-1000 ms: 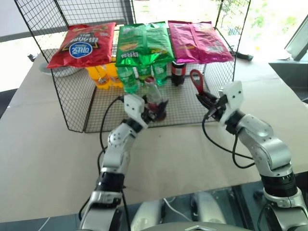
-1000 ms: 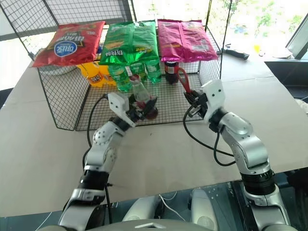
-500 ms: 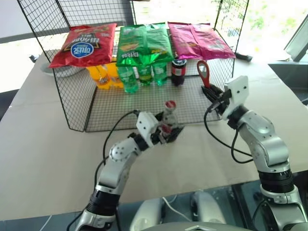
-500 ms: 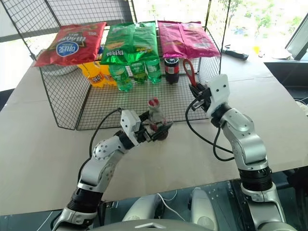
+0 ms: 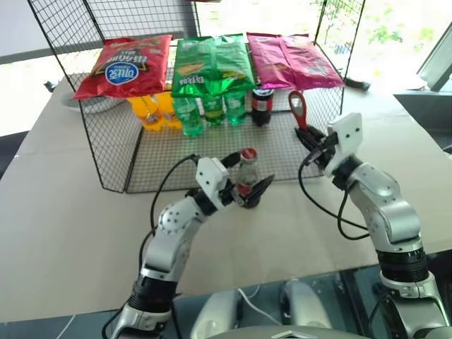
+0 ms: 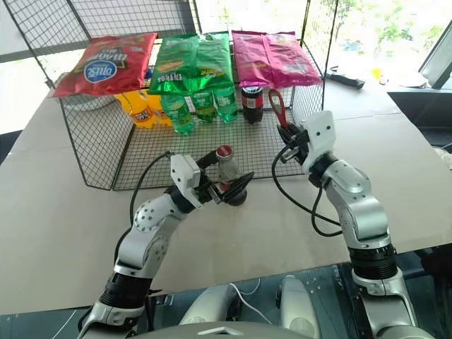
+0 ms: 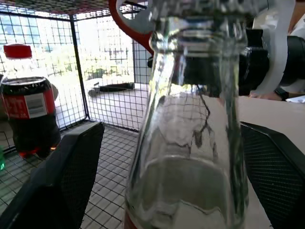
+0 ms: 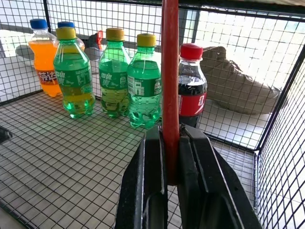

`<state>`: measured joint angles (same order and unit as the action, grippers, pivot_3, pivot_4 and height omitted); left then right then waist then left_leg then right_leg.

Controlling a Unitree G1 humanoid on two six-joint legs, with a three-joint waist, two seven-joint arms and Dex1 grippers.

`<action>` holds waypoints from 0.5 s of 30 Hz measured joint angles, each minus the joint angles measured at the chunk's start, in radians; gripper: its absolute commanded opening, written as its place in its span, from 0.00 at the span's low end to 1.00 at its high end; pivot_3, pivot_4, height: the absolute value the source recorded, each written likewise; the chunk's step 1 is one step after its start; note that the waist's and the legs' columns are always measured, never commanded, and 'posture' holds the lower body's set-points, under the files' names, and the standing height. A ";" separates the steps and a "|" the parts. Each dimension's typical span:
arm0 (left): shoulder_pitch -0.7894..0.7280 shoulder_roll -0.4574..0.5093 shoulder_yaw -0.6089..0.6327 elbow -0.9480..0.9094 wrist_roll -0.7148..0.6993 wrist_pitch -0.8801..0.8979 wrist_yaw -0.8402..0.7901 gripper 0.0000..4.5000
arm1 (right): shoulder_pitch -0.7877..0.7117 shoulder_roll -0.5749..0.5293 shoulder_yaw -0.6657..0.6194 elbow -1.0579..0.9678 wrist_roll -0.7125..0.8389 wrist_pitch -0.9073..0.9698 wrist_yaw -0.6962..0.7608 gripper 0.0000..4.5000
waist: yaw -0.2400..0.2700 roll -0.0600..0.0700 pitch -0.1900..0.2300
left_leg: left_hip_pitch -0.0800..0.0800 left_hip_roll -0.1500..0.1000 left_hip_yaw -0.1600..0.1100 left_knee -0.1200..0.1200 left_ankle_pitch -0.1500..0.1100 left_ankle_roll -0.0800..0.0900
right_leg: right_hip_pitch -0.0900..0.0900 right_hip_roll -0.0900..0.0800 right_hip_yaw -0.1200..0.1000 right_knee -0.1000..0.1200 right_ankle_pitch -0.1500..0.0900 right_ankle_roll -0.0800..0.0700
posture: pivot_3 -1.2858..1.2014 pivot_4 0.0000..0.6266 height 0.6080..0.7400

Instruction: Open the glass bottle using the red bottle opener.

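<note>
The glass bottle (image 5: 246, 178) stands upright at the front edge of the wire rack (image 5: 120, 152), near the middle of the tabletop (image 5: 63, 212), its red cap still on. The left gripper (image 5: 248, 182) brackets it with both black fingers spread wide, one at about 11 o'clock and one at about 3 o'clock of the bottle; in the left wrist view the pads stand clear of the glass on either side, so the bottle is released, not grasped. At roughly 2 o'clock from the bottle, well apart, the right gripper (image 5: 311, 143) is clenched on the narrow handle of the red bottle opener (image 5: 298, 109), whose loop head points up at 12 o'clock. Behind, at the back of the rack, stand green plastic bottles (image 5: 188, 115), a squat dark bottle (image 5: 262, 106) and orange ones, with snack bags lying on top. The bottle is likely rigid, smooth and rather slippery, heavy for its size with the cola low in the body, and breakable if tipped off the rack edge. The sound hold looks to be around the lower body at the label band, leaving the neck and cap free for the opener. The opener seems stiff and light; gripped at the handle's end it gives good leverage, but may twist between the pads when it pries.
</note>
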<state>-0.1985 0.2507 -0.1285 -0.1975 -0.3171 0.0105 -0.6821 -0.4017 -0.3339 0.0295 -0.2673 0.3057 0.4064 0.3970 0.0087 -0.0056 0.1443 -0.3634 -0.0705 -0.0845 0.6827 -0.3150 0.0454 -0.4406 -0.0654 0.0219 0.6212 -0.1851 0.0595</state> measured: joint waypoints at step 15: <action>-0.012 -0.006 0.003 -0.025 -0.024 0.000 0.006 0.99 | 0.000 0.017 0.000 0.008 -0.020 -0.021 0.009 0.00 | 0.000 0.000 0.000 | 0.000 0.000 0.000 0.000 0.000 0.000 | 0.000 0.000 0.000 0.000 0.000 0.000 | 0.52 0.24 0.96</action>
<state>-0.2108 0.2442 -0.1252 -0.2226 -0.3413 0.0104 -0.6762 -0.4018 -0.3170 0.0296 -0.2591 0.2860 0.3853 0.4056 0.0091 -0.0056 0.1443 -0.3634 -0.0706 -0.0845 0.6827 -0.3150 0.0453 -0.4406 -0.0653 0.0220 0.6212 -0.1851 0.0594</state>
